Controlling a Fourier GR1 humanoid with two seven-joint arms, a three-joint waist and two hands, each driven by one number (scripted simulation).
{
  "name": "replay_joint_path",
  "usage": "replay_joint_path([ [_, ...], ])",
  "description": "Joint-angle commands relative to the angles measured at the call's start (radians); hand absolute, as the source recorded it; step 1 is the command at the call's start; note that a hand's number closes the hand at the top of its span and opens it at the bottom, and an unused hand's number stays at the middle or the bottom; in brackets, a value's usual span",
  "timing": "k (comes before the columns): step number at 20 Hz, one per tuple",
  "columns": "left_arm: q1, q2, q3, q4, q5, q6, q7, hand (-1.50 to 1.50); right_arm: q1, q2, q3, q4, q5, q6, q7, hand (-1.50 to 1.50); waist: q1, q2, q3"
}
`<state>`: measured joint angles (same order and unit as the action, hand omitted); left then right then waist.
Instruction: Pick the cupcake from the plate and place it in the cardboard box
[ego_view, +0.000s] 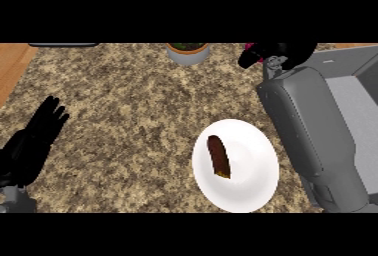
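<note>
Cupcake (218, 156), a dark, slim piece, lies on the white plate (247, 195) at the worktop's (133, 100) five o'clock; likely light and crumbly, best pinched at its sides. Left hand (33, 142) rests open at nine o'clock; right hand (277, 52), at one o'clock, fingers unreadable.

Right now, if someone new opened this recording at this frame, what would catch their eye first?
The white plate at lower centre, with a dark brown elongated item lying on it. Next, the grey right forearm along the right side, its black right hand at the top edge holding something pink I cannot identify. The left hand rests open at the left edge, and a pot stands at top centre.
</note>
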<state>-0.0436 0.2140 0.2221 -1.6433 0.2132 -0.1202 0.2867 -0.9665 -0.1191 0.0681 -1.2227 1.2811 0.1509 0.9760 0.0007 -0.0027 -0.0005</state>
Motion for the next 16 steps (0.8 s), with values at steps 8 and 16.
replay_joint_path([
  [8,0.009,-0.007,0.008,0.006,-0.003,-0.007,-0.017,0.00,0.076,-0.136,-0.101,-0.121,0.038,0.051,0.015,1.50,-0.002,0.001,0.000],
  [16,-0.048,0.013,0.026,0.056,-0.010,-0.004,-0.014,0.00,0.108,-0.279,-0.197,-0.014,-0.027,-0.005,-0.184,1.50,-0.001,0.004,0.000],
])
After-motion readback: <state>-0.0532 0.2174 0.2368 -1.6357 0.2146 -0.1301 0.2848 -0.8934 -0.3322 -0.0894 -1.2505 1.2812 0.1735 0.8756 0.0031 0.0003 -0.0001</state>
